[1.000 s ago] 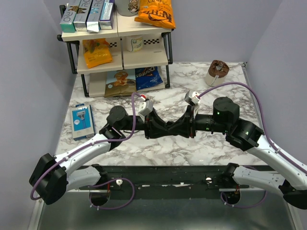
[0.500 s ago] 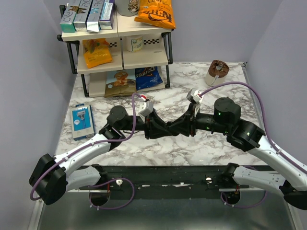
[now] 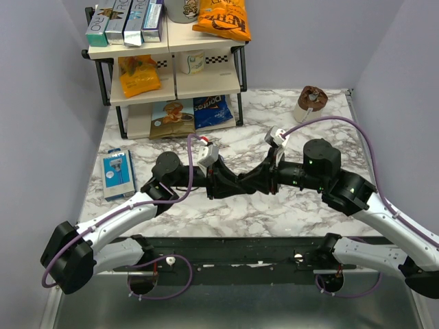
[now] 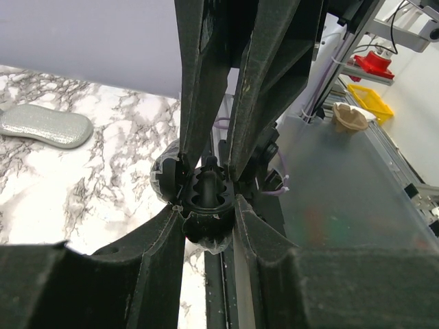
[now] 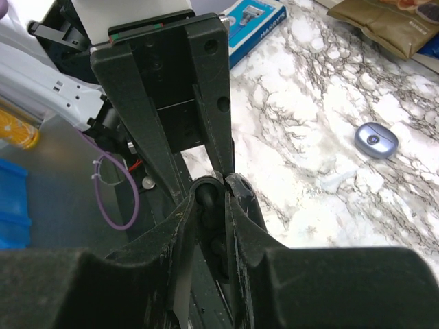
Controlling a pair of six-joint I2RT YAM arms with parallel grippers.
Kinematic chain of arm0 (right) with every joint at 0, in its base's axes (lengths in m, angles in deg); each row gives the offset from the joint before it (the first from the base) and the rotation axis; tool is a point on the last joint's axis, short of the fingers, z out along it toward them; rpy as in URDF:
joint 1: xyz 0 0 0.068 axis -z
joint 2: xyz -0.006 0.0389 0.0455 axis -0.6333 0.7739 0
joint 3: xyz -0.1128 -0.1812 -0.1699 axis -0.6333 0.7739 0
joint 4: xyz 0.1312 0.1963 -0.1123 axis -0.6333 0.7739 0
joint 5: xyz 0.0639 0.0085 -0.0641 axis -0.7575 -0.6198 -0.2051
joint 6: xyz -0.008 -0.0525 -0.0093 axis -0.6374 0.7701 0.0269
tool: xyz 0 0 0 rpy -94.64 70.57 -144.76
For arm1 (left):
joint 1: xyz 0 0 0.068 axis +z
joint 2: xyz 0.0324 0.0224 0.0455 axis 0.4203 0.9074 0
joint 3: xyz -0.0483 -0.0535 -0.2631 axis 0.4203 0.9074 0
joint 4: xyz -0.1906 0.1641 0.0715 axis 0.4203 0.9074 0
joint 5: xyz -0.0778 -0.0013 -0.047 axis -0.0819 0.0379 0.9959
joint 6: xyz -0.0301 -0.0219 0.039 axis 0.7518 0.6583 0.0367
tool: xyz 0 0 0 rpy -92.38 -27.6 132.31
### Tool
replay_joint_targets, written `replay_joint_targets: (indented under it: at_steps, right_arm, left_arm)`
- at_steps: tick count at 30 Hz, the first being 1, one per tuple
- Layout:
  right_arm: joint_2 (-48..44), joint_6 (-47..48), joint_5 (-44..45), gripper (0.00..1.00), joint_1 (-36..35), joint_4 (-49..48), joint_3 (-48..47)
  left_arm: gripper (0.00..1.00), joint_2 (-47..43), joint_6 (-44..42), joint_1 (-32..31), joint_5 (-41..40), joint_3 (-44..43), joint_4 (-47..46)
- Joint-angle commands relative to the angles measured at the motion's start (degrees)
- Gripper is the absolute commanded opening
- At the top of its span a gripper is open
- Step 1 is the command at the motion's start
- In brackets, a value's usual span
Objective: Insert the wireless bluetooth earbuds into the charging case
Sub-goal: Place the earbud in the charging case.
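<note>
Fig. Two black jaw pairs meeting above the centre of the veined marble table (image 3: 240, 137).
My left gripper (image 4: 208, 205) pinches one glossy, rounded charging case (image 4: 204, 232); my right gripper (image 5: 212, 196) pinches one bean-shaped earbud (image 5: 207, 193) at its ribbed socket.

Soft, even light falls from above in the top view. The marble surface (image 3: 240, 212) reads bright and sharp there, with only faint, diffuse shadows under the arms (image 3: 357, 199) and a darker patch beneath the shelf rack (image 3: 182, 41) at the far left corner. Both wrist views have harder contrast: the black jaws swallow detail, and their near bases along the bottom edge are blurred. In the left wrist view small highlights glint on the glossy charging case (image 4: 206, 199), which is in fair focus. In the right wrist view the surface near the right edge is almost washed out.
</note>
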Motion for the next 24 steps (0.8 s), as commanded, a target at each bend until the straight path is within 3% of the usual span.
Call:
replay_joint_targets:
  at_steps: [1, 5, 14, 20, 24]
  right_arm:
    - [0.93, 0.61, -0.36, 0.32, -0.43, 2.38, 0.19]
    - [1.11, 0.61, -0.97, 0.31, -0.34, 2.73, 0.45]
    - [1.19, 0.00, -1.23, 0.17, -0.34, 2.11, 1.07]
    - [0.93, -0.96, -1.67, 0.02, -0.34, 1.15, 2.03]
    - [0.23, -2.02, -1.59, 0.01, -0.34, -0.08, 3.17]
  left_arm:
    - [0.00, -1.68, -1.21, -0.41, -0.44, -1.57, -1.21]
    - [0.00, -2.12, -1.30, -0.41, -0.79, -1.66, -1.21]
    - [0.00, -2.74, -1.30, -0.41, -1.58, -1.22, -1.47]
    - [0.00, -3.09, -1.13, -0.41, -2.90, -0.78, -2.09]
    - [0.00, -3.35, -1.30, -0.41, -4.30, -0.16, -2.61]
